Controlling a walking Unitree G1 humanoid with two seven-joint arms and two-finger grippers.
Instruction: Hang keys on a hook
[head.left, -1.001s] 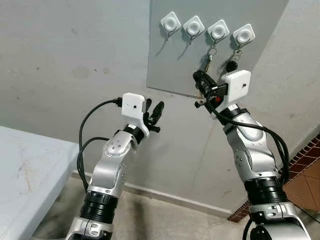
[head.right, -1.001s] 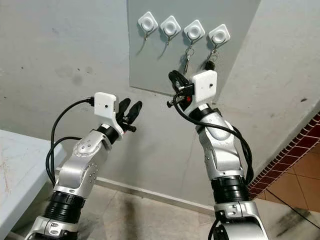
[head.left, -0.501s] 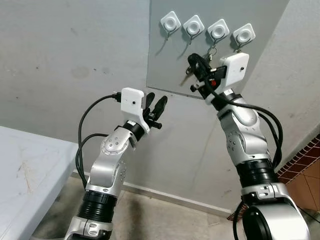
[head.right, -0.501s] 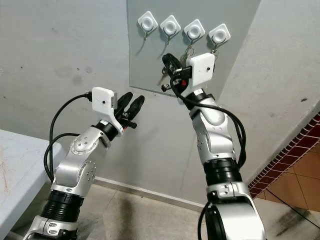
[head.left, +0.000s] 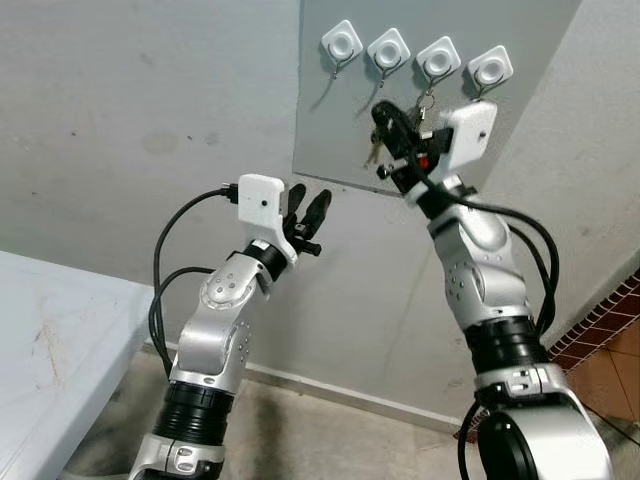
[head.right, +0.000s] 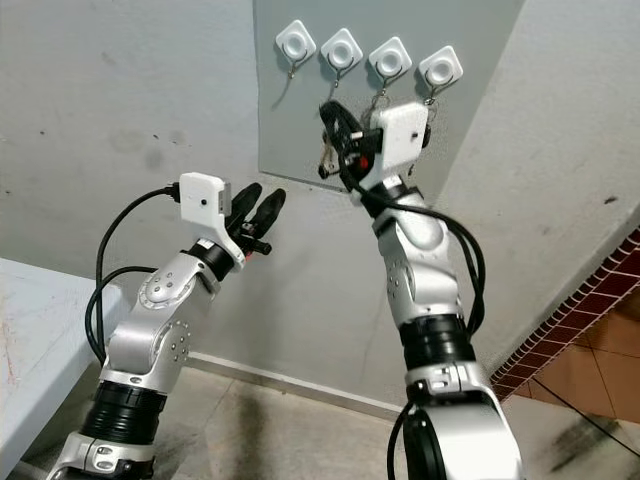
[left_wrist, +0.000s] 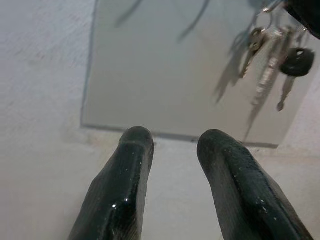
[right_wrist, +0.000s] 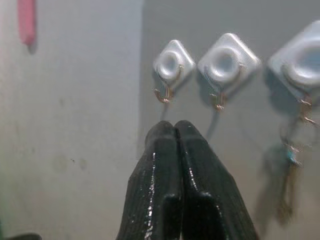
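Right hand (head.left: 385, 125) risen toward hooks (head.left: 389, 48), pinching keys (head.left: 372, 152), left hand (head.left: 308, 205) parted, idle.

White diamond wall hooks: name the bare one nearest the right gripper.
Second white diamond hook from the left, just above the right gripper; leftmost is bare but farther, the other two hold keys.

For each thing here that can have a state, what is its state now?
Right gripper: shut on keys, raised below the hooks.
Left gripper: open, holding nothing.
Keys: dangling from the right gripper.
Two left hooks: bare.
Third hook: holds a key.
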